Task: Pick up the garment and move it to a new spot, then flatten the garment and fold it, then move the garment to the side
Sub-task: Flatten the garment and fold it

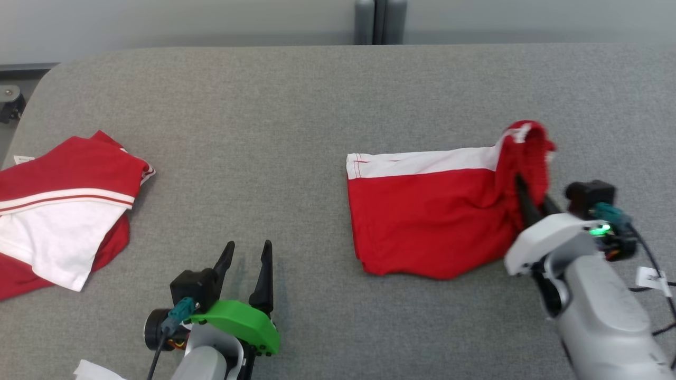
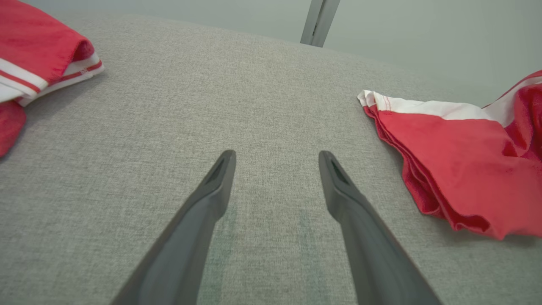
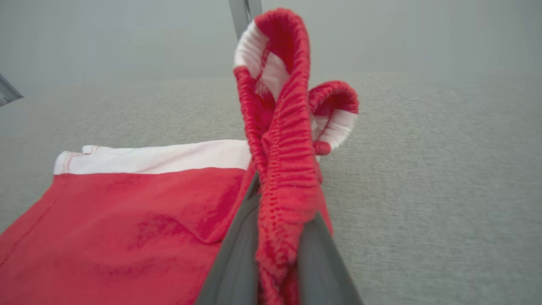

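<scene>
The garment [image 1: 428, 221] is a pair of red shorts with a white side stripe, lying folded right of centre on the grey table. Its ribbed waistband end is bunched and lifted at the right [image 3: 283, 169]. My right gripper [image 1: 531, 198] is shut on that waistband, with the red ribbed cloth pinched between its two dark fingers [image 3: 237, 258]. The rest of the shorts [image 2: 461, 165] still rests flat on the table. My left gripper [image 1: 248, 264] stands open over bare table near the front, well left of the shorts, with nothing between its fingers [image 2: 211, 199].
A second red and white garment [image 1: 58, 211] lies crumpled at the table's left edge [image 2: 38, 55]. The grey table surface [image 1: 264, 132] stretches between the two garments and behind them. A small white tag [image 1: 652, 277] is fixed to a cable of the right arm.
</scene>
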Robot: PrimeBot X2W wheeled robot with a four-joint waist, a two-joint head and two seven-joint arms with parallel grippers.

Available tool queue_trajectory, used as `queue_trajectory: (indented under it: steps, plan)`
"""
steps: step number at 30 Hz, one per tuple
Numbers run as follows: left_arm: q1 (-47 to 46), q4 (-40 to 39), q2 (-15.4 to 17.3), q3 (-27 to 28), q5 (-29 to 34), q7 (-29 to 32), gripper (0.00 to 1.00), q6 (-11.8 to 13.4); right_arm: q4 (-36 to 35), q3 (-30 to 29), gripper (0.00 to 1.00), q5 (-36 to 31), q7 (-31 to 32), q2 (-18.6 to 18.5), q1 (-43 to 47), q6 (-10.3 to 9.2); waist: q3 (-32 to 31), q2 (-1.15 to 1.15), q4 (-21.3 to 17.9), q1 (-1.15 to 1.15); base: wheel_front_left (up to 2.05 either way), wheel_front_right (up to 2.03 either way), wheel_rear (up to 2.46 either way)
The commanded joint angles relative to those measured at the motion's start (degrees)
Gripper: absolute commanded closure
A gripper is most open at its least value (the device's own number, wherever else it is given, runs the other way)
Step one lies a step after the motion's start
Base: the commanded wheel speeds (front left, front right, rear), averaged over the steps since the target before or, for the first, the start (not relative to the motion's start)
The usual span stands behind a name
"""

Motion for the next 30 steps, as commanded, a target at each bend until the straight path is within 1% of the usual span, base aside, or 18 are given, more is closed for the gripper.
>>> queue_trajectory:
  steps: [1, 5, 7, 9, 10, 11, 12, 17, 21, 23, 25, 27, 30]
  plan:
    - [0.73, 0.15, 0.2, -0.13, -0.09, -0.04, 0.0, 0.16, -1.44, 2.81, 1.0, 2.36, 1.28, 1.35, -0.46, -0.04, -0.39, 0.0, 0.04, 0.0, 0.0, 0.0, 0.0]
    - [0.94, 0.24, 0.22, -0.92, -0.75, -0.04, 0.0, 0.29, -5.78, 11.59, 1.0, 8.55, 4.95, 3.67, 0.77, -0.04, -0.79, 0.0, 0.8, 0.0, 0.0, 0.0, 0.0]
    - [0.82, 0.1, 0.22, -1.03, -0.9, -0.04, 0.0, 0.35, -7.39, 14.5, 1.0, 10.8, 6.01, 4.38, 0.81, -0.04, -0.82, 0.0, 1.42, 0.0, 0.0, 0.0, 0.0]
    - [0.82, 0.16, 0.22, -1.12, -0.94, -0.04, 0.0, 0.35, -7.57, 16.64, 1.0, 11.77, 6.54, 4.68, 0.37, -0.04, -0.79, 0.0, 2.09, 0.0, 0.0, 0.0, 0.0]
    - [0.82, 0.28, 0.21, -1.19, -0.98, -0.04, 0.0, 0.36, -7.24, 17.35, 0.73, 11.86, 6.6, 4.81, 0.05, -0.04, -0.76, 0.0, 2.39, 0.0, 0.0, 0.0, 0.0]
    - [0.82, 0.36, 0.22, -1.32, -0.97, -0.04, 0.0, 0.4, -6.9, 18.37, 0.38, 11.95, 6.27, 4.99, -0.39, -0.04, -0.74, 0.0, 2.81, 0.0, 0.0, 0.0, 0.0]
    - [0.85, 0.37, 0.21, -1.36, -1.04, -0.04, 0.0, 0.48, -6.46, 19.23, 0.0, 12.19, 6.23, 5.14, -0.68, -0.04, -0.72, 0.0, 3.07, 0.0, 0.0, 0.0, 0.0]
    - [1.4, -0.12, 0.21, -1.28, -1.02, -0.04, 0.0, 0.67, -4.56, 23.37, 0.0, 14.17, 2.54, 5.29, -1.38, -0.04, -1.06, 0.0, 3.94, 0.0, 0.0, 0.0, 0.0]
    - [1.98, -0.95, 0.21, -0.55, 0.45, -0.04, 0.0, 0.79, -2.84, 23.8, 0.0, 14.1, -0.11, 5.24, -0.78, -0.04, -1.9, 0.0, 3.44, 0.0, 0.0, 0.0, 0.0]
    - [2.24, -1.59, 0.21, 0.2, 1.31, -0.04, 0.0, 0.98, -1.77, 22.08, 0.0, 12.18, -0.97, 5.19, -0.45, -0.04, -2.42, 0.0, 2.89, 0.0, 0.0, 0.0, 0.0]
    - [3.09, -2.09, 0.2, 0.81, 2.24, -0.04, 0.0, 1.15, -1.11, 19.09, 0.0, 9.81, -1.41, 4.6, 0.21, -0.04, -2.96, 0.0, 2.2, 0.0, 0.0, 0.0, 0.0]
    - [3.4, -3.0, 0.22, 1.53, 3.87, -0.03, 0.0, 1.38, -2.99, 14.92, 0.0, 6.15, -1.46, 3.77, 0.96, -0.04, -3.38, 0.0, 1.45, 0.0, 0.0, 0.0, 0.0]
    - [4.36, -4.08, 0.2, 2.65, 6.24, -0.04, 0.0, 1.56, -6.27, 8.28, 0.0, 0.4, -1.48, 3.81, 4.85, -0.04, -4.33, 0.0, 0.47, 0.0, 0.0, 0.0, 0.0]
